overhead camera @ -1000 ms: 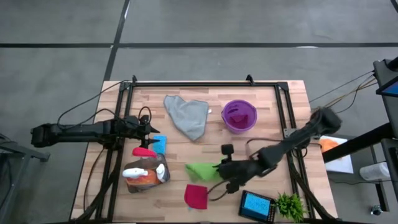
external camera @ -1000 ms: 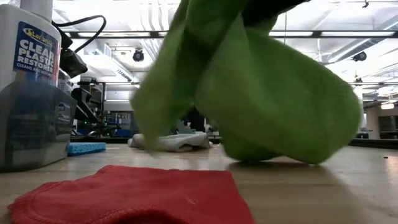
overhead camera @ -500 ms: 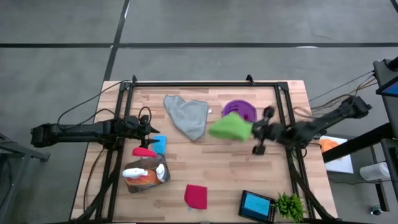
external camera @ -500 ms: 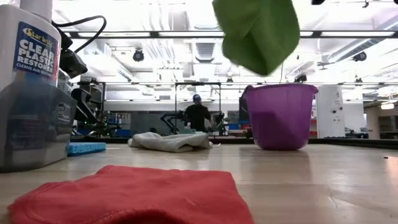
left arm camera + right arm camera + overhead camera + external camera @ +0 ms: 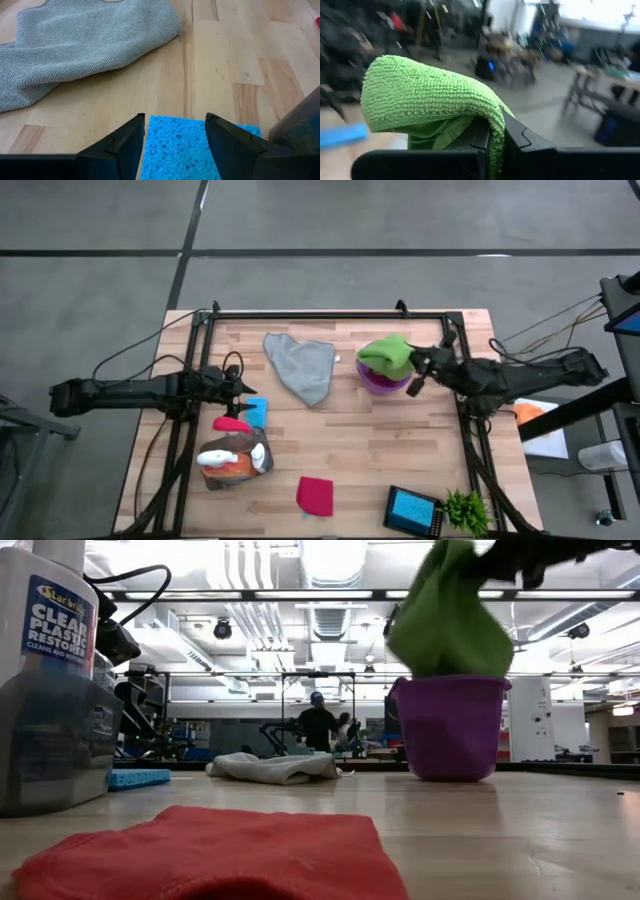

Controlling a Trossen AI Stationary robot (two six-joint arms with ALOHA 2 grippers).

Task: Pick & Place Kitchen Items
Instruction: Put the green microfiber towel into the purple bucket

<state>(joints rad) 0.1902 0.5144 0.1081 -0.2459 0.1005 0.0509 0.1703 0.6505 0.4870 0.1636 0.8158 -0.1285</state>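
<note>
My right gripper (image 5: 413, 370) is shut on a green cloth (image 5: 385, 356) over a purple bucket (image 5: 385, 380) at the far right; the low view shows the cloth (image 5: 445, 625) reaching the bucket's rim (image 5: 450, 682). My left gripper (image 5: 242, 385) is open at the table's left, its fingers (image 5: 127, 142) standing over a blue sponge (image 5: 185, 150) that lies flat on the wood. A grey cloth (image 5: 300, 366) lies crumpled at the far middle. A red cloth (image 5: 315, 495) lies near the front edge. Spray bottles (image 5: 232, 460) lie at the near left. My right gripper pinches a fold of the green cloth (image 5: 470, 115) between its two fingers, several layers thick. The fingers come roughly level from the table's right. The cloth drapes over the fingertips and hangs below them, its lower end (image 5: 440, 665) at the bucket's mouth.
A magenta piece (image 5: 232, 423) lies next to the sponge (image 5: 256, 412). A dark device with a blue screen (image 5: 413, 510) and a small green plant (image 5: 466, 510) sit at the near right corner. A black frame (image 5: 190, 410) runs along the table's sides. Bare wood lies in the middle.
My right gripper has lifted the green cloth clear of the table's near middle, carried it toward the far edge and the right, and lowered it until its lower end reaches the purple bucket's mouth. It has stayed shut on the cloth.
</note>
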